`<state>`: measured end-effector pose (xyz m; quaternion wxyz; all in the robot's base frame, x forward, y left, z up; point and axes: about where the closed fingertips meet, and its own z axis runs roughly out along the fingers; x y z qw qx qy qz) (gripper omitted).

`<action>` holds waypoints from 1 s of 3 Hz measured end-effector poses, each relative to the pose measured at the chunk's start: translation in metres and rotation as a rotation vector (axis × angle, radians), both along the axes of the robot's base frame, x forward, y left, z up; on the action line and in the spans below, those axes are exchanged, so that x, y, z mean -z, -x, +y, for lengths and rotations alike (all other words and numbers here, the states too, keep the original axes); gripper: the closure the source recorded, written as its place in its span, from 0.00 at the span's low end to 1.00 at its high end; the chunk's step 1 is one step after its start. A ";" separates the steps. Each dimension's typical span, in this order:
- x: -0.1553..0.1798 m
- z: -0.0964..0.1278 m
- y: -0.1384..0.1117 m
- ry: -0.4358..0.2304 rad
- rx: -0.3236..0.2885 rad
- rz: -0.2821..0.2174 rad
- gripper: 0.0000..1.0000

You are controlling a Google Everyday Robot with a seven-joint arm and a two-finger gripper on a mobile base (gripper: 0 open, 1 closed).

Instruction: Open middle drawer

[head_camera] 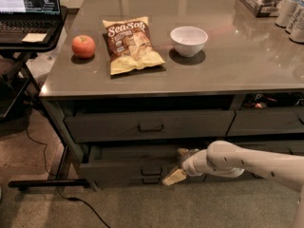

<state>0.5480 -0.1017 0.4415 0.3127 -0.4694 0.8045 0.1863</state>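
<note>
So the middle drawer sits low in the shot, around 7 o'clock from centre. It's already slid out a bit, and you can see a strip of its tray above the front. Its little loop handle has nothing on it. The pincer is just at 3 o'clock of that handle, at the right end of the drawer front. It's spread, with one tip up by the top edge and the other down near the bottom edge. My guess is it's hooked over the front rather than on the handle, since the white arm reaches in low from 4 o'clock.

At 12 o'clock from the drawer is the taller top drawer, and the slim drawer is tucked right under it. Neither one blocks the pull.

Up on the surface are an apple, a chip bag and a white bowl, with cans at 2 o'clock. None of that is in the way. A laptop sits off at 10 o'clock. A cable runs along the floor at 8 o'clock, clear of the drawer's path I'd say.
</note>
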 end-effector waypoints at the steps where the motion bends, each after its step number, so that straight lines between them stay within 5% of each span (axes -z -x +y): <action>1: 0.024 0.006 0.037 -0.002 0.020 0.038 0.00; 3: 0.015 0.007 0.042 -0.003 0.024 0.047 0.42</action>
